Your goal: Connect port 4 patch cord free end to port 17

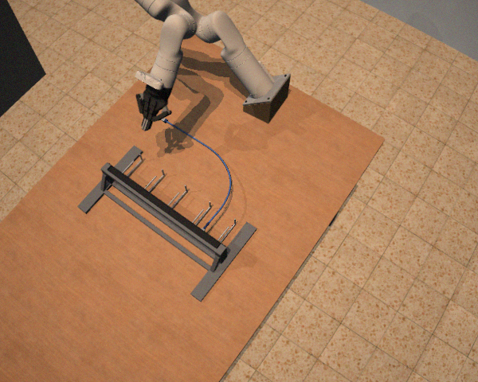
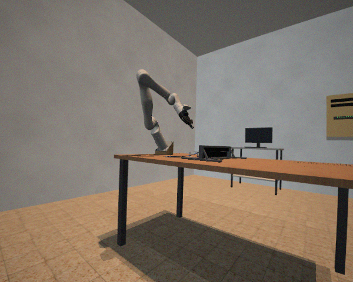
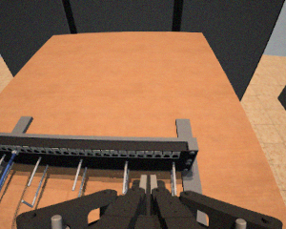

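Note:
The grey patch-panel rack [image 1: 162, 212] stands on the wooden table, with its ports facing the robot base. It also shows in the wrist view [image 3: 92, 148] and, small, in the side view [image 2: 215, 151]. The blue patch cord [image 1: 225, 173] leaves a port near the rack's right end and curves over the table to its free end [image 1: 164, 119]. In the wrist view the cord [image 3: 0, 206] is at the far left. My gripper [image 1: 146, 124] is shut and empty. In the side view it [image 2: 191, 126] hangs well above the table. Its closed fingers [image 3: 149, 186] point down toward the rack.
Several thin cable-management hooks [image 1: 179, 196] stick out from the rack toward the robot. The robot base [image 1: 268, 99] stands at the table's far edge. The cord's free end lies not far from the table's left edge [image 1: 107, 107].

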Available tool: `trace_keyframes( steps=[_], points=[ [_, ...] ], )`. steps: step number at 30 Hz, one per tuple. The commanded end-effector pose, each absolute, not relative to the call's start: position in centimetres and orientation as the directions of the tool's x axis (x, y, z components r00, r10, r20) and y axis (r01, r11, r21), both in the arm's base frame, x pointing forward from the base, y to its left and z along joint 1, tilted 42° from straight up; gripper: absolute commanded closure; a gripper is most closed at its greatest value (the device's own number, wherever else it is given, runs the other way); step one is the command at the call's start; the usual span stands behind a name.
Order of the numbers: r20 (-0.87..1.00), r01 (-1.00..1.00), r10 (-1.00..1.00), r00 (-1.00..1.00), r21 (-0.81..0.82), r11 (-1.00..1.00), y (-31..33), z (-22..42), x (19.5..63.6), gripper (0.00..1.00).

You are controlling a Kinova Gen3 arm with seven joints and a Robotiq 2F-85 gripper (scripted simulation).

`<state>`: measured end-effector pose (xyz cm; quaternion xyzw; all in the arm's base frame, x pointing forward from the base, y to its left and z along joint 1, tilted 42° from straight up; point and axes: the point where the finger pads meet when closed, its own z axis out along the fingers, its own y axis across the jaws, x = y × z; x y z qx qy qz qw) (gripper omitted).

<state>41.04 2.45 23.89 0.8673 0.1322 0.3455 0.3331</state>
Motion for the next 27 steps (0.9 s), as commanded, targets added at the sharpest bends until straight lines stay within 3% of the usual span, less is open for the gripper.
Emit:
trace_keyframes(
  steps=[1,27],
  points=[
    [0.516,-0.005,0.458,0.724,0.668,-0.744,2.4,24.1,41.1,1.00],
    [0.516,-0.005,0.458,0.724,0.668,-0.744,-0.9,20.4,45.8,1.00]
  ],
)
